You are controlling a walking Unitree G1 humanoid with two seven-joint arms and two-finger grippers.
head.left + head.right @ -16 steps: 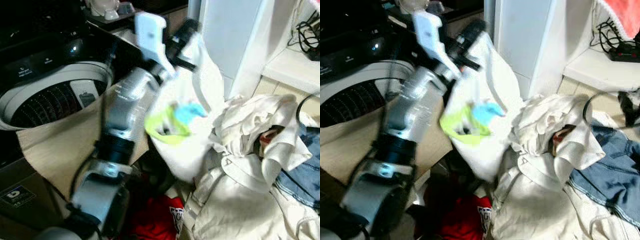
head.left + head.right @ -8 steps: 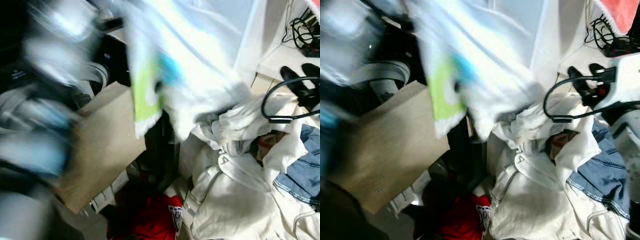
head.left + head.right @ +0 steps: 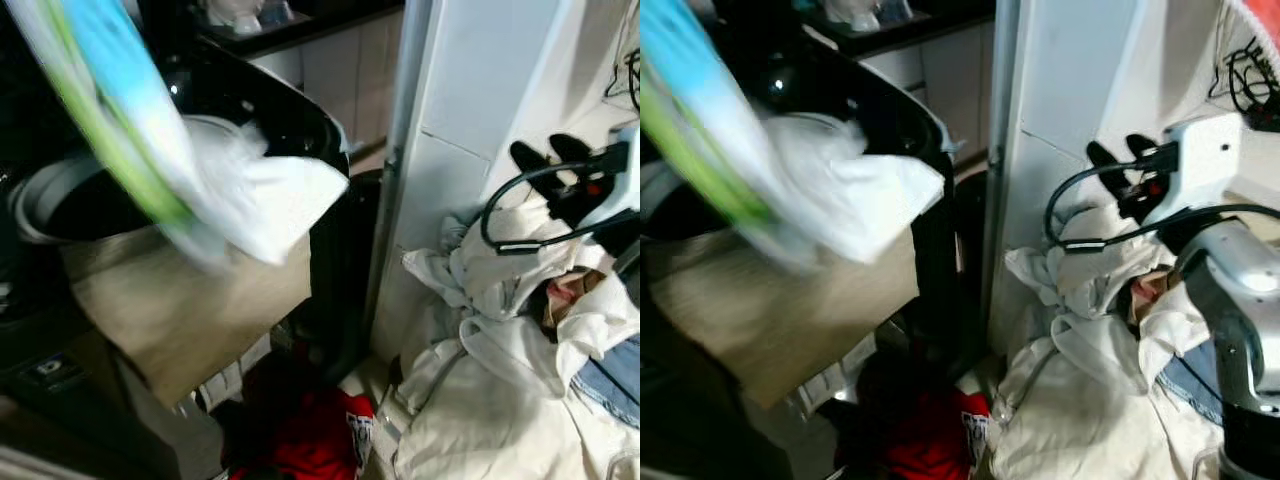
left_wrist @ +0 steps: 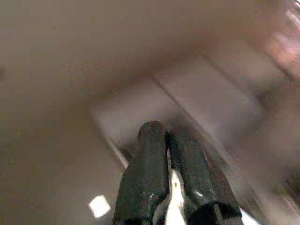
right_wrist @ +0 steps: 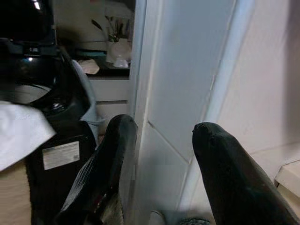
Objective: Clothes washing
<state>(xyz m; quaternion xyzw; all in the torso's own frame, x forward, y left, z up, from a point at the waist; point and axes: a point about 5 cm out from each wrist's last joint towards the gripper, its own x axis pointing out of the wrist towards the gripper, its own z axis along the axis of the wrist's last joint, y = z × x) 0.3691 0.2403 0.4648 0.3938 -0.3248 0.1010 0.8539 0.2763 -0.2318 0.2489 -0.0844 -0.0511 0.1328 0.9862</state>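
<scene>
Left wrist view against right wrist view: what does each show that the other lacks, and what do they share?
Left wrist view: the left gripper, fingers pinched together on white cloth, against a blurred beige background.
Right wrist view: the right gripper, fingers spread with nothing between them, the black washing machine with a white label on its side, and a white wall panel.
Shared: the white garment, whose corner also hangs by the machine.
</scene>
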